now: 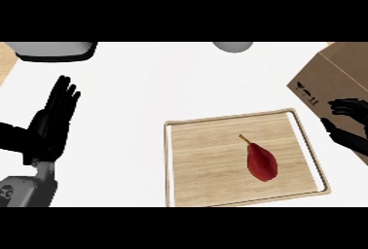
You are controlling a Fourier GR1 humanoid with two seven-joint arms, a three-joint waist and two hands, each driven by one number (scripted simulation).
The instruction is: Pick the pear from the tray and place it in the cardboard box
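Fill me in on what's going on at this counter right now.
Nothing is being held yet. A dark red pear lies on the wooden tray, untouched. The robot's right hand is at the right edge, fingers curled, in front of the cardboard box, apart from the pear. The left hand rests open at the left, fingers up. The pear has not yet been picked up.
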